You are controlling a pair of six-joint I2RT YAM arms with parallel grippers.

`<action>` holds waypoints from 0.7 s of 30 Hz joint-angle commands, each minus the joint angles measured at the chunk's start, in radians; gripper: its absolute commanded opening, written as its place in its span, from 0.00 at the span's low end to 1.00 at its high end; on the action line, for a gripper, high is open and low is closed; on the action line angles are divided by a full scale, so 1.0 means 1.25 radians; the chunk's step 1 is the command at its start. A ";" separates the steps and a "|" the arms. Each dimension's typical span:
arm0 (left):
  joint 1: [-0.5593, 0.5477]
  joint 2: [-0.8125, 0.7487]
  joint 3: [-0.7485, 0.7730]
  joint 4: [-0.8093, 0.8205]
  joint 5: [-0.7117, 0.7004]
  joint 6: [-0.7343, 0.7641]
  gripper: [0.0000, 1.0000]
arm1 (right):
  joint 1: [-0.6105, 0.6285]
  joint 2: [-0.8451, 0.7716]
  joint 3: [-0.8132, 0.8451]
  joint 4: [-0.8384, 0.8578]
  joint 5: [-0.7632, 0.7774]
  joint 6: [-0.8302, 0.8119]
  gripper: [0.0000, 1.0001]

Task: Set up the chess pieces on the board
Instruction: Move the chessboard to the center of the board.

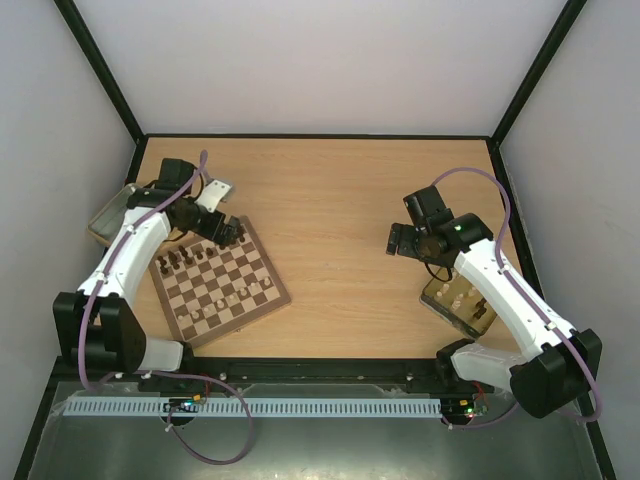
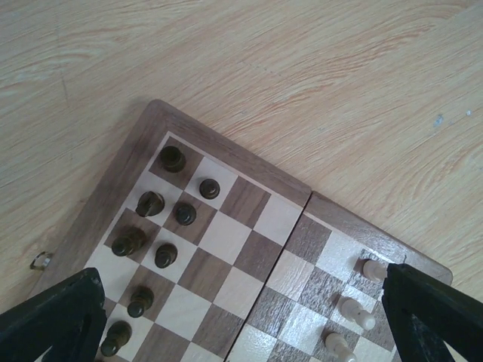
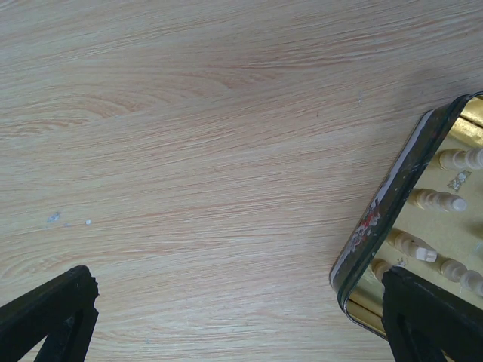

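Observation:
The board [image 1: 273,282] lies tilted on the table at the left. Several dark brown chess pieces [image 1: 185,258] stand along its far-left edge and several cream pieces [image 1: 228,298] along its near side. My left gripper [image 1: 235,233] hovers over the board's far corner, open and empty. In the left wrist view the gripper [image 2: 241,280] spans bare squares of the board [image 2: 226,235], with dark pieces [image 2: 185,213] on the left and cream pieces [image 2: 355,311] on the right. My right gripper [image 1: 400,240] is open and empty above bare table [image 3: 238,280].
A shallow tray [image 1: 447,302] holding cream pieces [image 1: 463,297] sits under my right arm. In the right wrist view its rim [image 3: 396,188] is beside the right finger. Another tray [image 1: 108,215] lies at the far left behind the left arm. Black frame rails border the table.

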 commanded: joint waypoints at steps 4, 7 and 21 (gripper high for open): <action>-0.022 -0.009 -0.010 -0.008 0.030 -0.019 1.00 | 0.005 -0.009 -0.009 0.002 0.008 0.000 0.98; -0.027 -0.002 -0.001 -0.004 0.026 -0.025 1.00 | 0.006 -0.003 -0.004 -0.005 0.016 -0.002 0.98; 0.004 0.013 0.008 -0.030 -0.044 -0.024 0.87 | 0.005 0.021 0.016 -0.016 -0.008 -0.016 0.98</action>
